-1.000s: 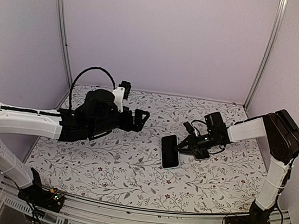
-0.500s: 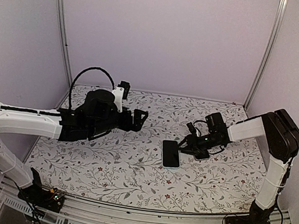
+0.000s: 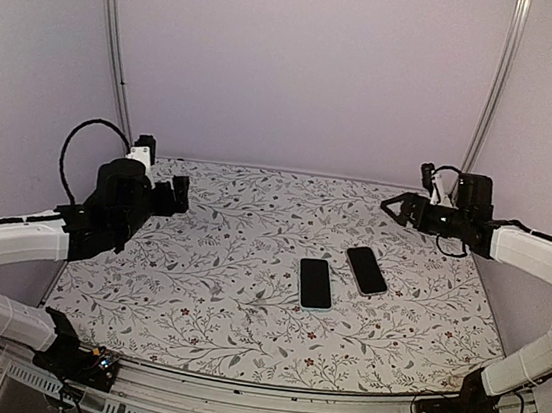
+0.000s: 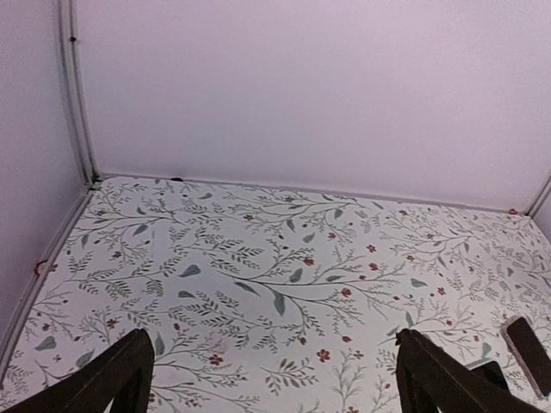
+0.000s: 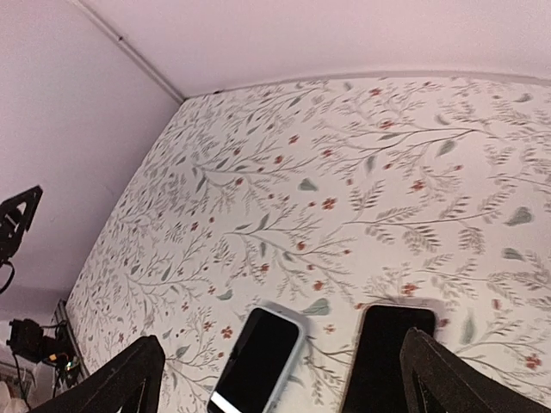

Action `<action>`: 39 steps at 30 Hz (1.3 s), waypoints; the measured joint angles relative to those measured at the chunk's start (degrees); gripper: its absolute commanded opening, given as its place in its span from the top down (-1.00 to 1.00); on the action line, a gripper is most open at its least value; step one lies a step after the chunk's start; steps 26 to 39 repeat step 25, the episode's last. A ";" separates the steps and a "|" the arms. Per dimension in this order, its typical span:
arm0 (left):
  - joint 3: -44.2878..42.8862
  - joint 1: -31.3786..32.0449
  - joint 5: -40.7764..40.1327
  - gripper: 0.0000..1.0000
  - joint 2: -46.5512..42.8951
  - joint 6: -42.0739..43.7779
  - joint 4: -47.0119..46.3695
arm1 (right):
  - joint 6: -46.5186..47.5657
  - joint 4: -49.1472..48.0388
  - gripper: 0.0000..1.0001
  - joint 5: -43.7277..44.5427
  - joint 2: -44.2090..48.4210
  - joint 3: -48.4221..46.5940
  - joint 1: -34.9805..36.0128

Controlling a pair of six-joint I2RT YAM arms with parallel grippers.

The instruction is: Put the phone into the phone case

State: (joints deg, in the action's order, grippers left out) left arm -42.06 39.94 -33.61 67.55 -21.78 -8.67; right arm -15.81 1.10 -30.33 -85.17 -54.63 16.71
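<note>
2 arms have drawn back to the far corners; left claw (image 3: 172, 197) and right claw (image 3: 397, 207) gape empty; the phone (image 3: 315, 283) lies on the surface (image 3: 225, 291), seemingly seated in its case (image 5: 291, 320), a dark slab (image 3: 366, 270) just right; task likely done.

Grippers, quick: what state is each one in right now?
Left gripper: open, holding nothing.
Right gripper: open, holding nothing.

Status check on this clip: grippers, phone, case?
Left gripper, right gripper open, empty. Light-rimmed phone and black slab flat, side by side, apart; cased or not, unclear. No obstruction seen.
</note>
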 measured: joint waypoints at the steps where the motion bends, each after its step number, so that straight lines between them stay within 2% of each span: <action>1: 2.23 -1.53 -1.11 -0.99 -2.14 0.74 -0.63 | -0.72 -2.43 -0.98 0.09 2.36 2.21 -3.67; 3: 6.67 -4.37 -3.48 -0.99 -6.01 2.47 -2.29 | -2.97 -5.86 -0.98 1.03 6.47 7.26 -11.43; 6: 11.93 -7.89 -6.95 -0.99 -10.54 5.40 -5.11 | -5.44 -7.23 -0.98 7.21 11.28 14.43 -17.38; 12: 15.63 -16.37 -11.98 -0.99 -13.57 7.28 -9.66 | -7.30 -7.80 -0.98 19.96 25.66 25.33 -16.37; 18: 21.77 -19.50 -15.10 -0.99 -13.35 8.26 -16.76 | -9.81 -11.76 -0.98 31.78 35.04 33.44 -16.39; 25: 24.24 -20.52 -15.54 -0.99 -12.07 8.20 -19.08 | -11.85 -12.31 -0.98 38.23 36.00 38.36 -16.39; 39: 24.24 -20.52 -15.54 -0.99 -12.07 8.20 -19.08 | -11.85 -12.31 -0.98 38.23 36.00 38.36 -16.39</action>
